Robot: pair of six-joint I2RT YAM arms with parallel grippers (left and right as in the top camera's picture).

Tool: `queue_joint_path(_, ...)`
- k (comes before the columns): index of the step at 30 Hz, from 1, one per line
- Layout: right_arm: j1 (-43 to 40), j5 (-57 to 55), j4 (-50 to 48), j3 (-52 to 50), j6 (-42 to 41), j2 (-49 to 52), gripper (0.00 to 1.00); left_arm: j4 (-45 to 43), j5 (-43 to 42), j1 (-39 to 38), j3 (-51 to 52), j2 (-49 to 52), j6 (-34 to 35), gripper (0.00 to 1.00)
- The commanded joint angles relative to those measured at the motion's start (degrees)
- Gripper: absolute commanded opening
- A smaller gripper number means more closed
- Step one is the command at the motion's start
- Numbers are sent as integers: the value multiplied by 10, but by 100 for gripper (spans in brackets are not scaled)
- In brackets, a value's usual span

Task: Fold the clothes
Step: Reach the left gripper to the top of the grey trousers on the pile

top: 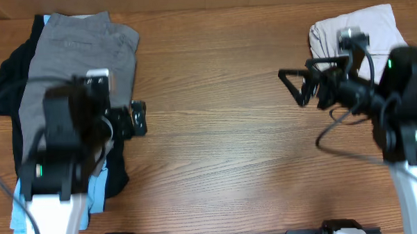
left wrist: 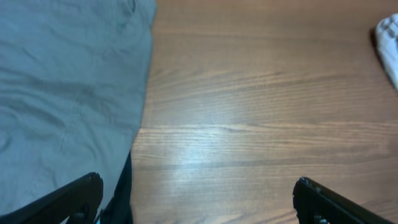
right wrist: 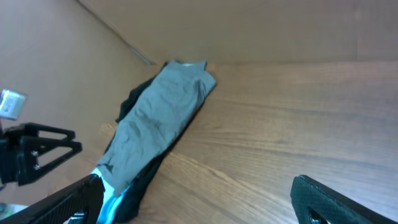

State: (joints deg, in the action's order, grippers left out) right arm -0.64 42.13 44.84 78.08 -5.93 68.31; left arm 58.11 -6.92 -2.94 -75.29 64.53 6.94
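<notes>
Plainly, left claw [left wrist: 198, 186] and right claw [right wrist: 196, 183] gape wide.

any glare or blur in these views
Overhead: the left arm looks smeared, while the table grain is crisp. Left wrist: a pale sheen lies on the wood beside the grey shorts. Right wrist: soft all over, no glare.

Counter [top: 223, 130] is wood-grain, pretty smooth, with a soft sheen where the light hits it. Grey shorts [top: 74, 59] are matt woven cloth, lightly creased. Beige shorts [top: 379, 21] look like a similar matt fabric, and the black garment [top: 5, 75] is dull dark cloth. Fingers [left wrist: 68, 199] look like matt black plastic.
</notes>
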Motion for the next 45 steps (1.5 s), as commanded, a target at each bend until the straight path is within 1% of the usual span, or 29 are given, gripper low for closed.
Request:
queue_joint_path(1, 3, 8, 39, 80, 18, 47, 100, 52, -18, 3, -107, 82, -36, 100)
queue_joint_path(6, 3, -17, 129, 171, 57, 111, 100, 152, -77, 3, -263, 200, -108, 100)
queue_joint_path(9, 3, -59, 177, 211, 85, 137, 100, 178, -105, 3, -346, 257, -139, 100)
queue_joint_path(12, 3, -88, 193, 227, 93, 148, 100, 185, -103, 3, -419, 311, -131, 100)
queue_joint_path(14, 3, -89, 183, 226, 92, 148, 100, 181, -80, 3, -452, 345, -115, 100)
queue_joint_path(15, 3, -89, 170, 226, 92, 148, 100, 177, -55, 3, -466, 365, -101, 100)
queue_joint_path(17, 3, -104, 154, 226, 92, 148, 100, 158, -22, 3, -476, 394, -90, 100)
queue_joint_path(21, 3, -104, 122, 224, 90, 150, 100, 97, -20, 3, -475, 447, -90, 100)
queue_joint_path(25, 3, -110, 120, 224, 90, 169, 97, 72, -23, 3, -475, 501, -91, 100)
queue_joint_path(29, 3, -126, 127, 224, 90, 202, 91, 52, -10, 3, -475, 543, -100, 100)
queue_joint_path(31, 3, -125, 127, 224, 90, 223, 91, 40, 28, 3, -475, 562, -93, 100)
queue_joint_path(33, 3, -125, 128, 224, 90, 247, 91, 30, 74, 3, -475, 581, -67, 100)
queue_joint_path(36, 3, -119, 132, 224, 90, 283, 90, 17, 133, 3, -475, 610, -37, 96)
queue_joint_path(40, 3, -90, 133, 224, 90, 332, 90, -5, 176, 3, -475, 654, -34, 95)
queue_joint_path(45, 3, -90, 133, 224, 90, 376, 90, -19, 238, 4, -475, 694, 10, 94)
